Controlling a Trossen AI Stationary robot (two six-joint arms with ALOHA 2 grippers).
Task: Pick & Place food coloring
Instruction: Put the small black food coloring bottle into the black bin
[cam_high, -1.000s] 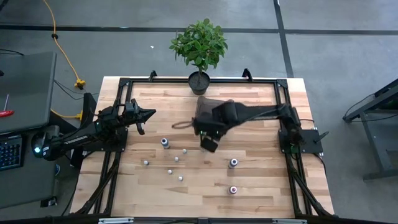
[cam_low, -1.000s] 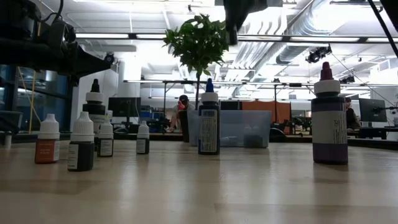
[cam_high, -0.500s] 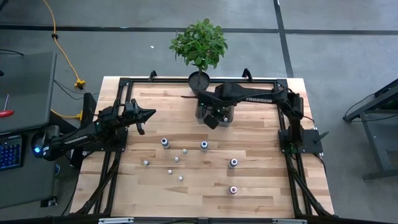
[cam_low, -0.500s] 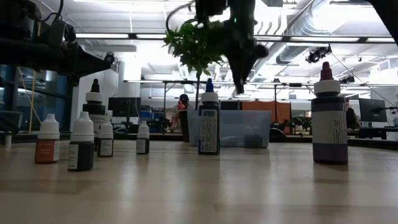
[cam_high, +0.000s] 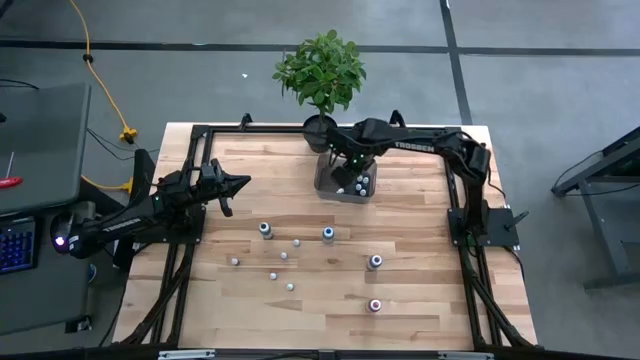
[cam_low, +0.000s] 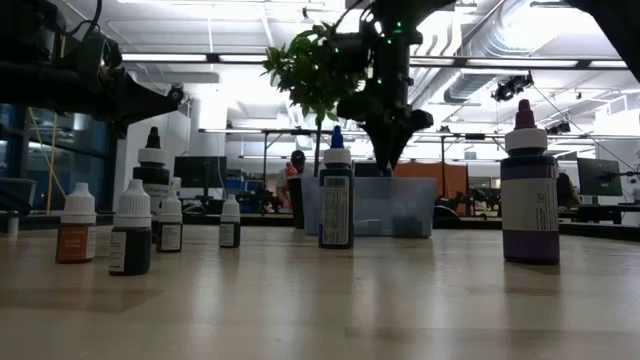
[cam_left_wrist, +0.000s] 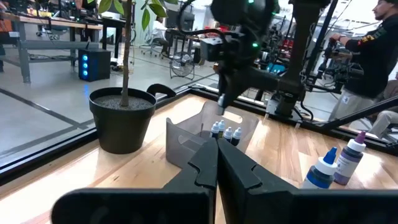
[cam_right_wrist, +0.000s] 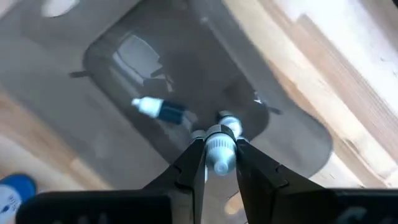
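Several tiny food coloring bottles (cam_high: 284, 256) stand on their bases on the wooden table; in the low view a small white-capped one (cam_low: 335, 195) and a purple one (cam_low: 529, 190) stand nearest. My right gripper (cam_high: 347, 168) hangs over the clear bin (cam_high: 345, 186), shut on one small bottle (cam_right_wrist: 218, 153). More bottles are in the bin: some upright (cam_left_wrist: 226, 132), one lying on its side (cam_right_wrist: 158, 109). My left gripper (cam_high: 238, 183) waits shut above the table's left part, touching nothing. My right gripper pinches a small bottle between its two fingertips, which point down from above. The whitish cap end (cam_right_wrist: 219, 148) shows between the fingers (cam_right_wrist: 194, 155); the rest of the bottle is hidden behind it. The bottle is lifted clear, above the inside of the bin.
A potted plant (cam_high: 321, 75) stands at the far edge right behind the bin. A black frame (cam_high: 200, 135) runs around the table. Bare wood lies between the bin and the standing bottles. A person (cam_left_wrist: 373, 43) shows in the room behind.
My right gripper has travelled from above the table's middle toward the far edge and come down over the bin, staying shut. The blue-capped bottle it had hidden from above now shows standing on the table.
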